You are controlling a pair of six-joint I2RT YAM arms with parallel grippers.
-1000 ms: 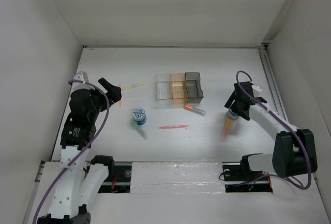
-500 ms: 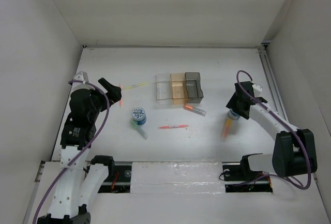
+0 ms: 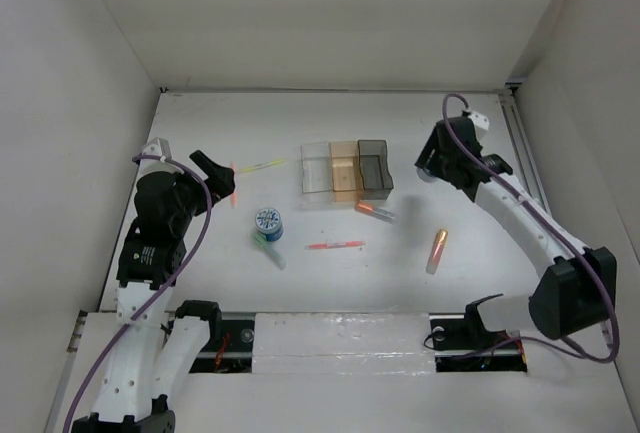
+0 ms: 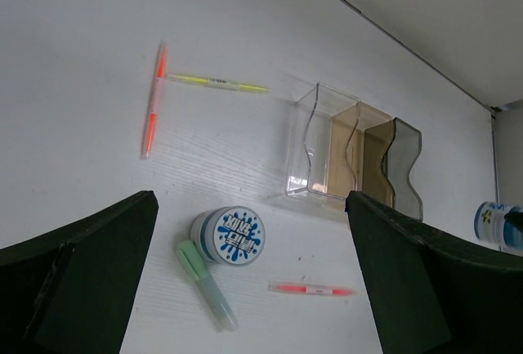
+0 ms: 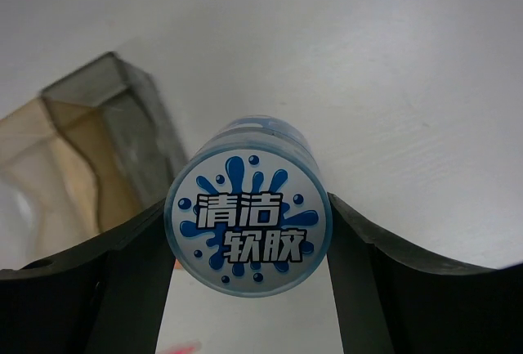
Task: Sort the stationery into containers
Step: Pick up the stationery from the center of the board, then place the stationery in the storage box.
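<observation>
My right gripper [image 3: 430, 166] is shut on a round blue-white roll [image 5: 248, 227] and holds it above the table, just right of the smoky grey bin [image 3: 374, 165]. The amber bin [image 3: 344, 168] and clear bin [image 3: 316, 170] join the grey one in a row. My left gripper [image 3: 216, 174] is open and empty at the left. Below it lie the second roll [image 4: 230, 236], a green marker [image 4: 206, 284] and a red pen [image 4: 312, 289]. A yellow-green pen [image 4: 216, 83] and an orange pen [image 4: 153, 109] lie further left.
One orange marker [image 3: 375, 212] lies just in front of the grey bin. Another [image 3: 438, 249] lies on the table at the right, below my right arm. White walls close in the table at the back and on both sides.
My right gripper has lifted the roll from beside the right orange marker and carried it back and left towards the grey bin. The left arm has not moved.
</observation>
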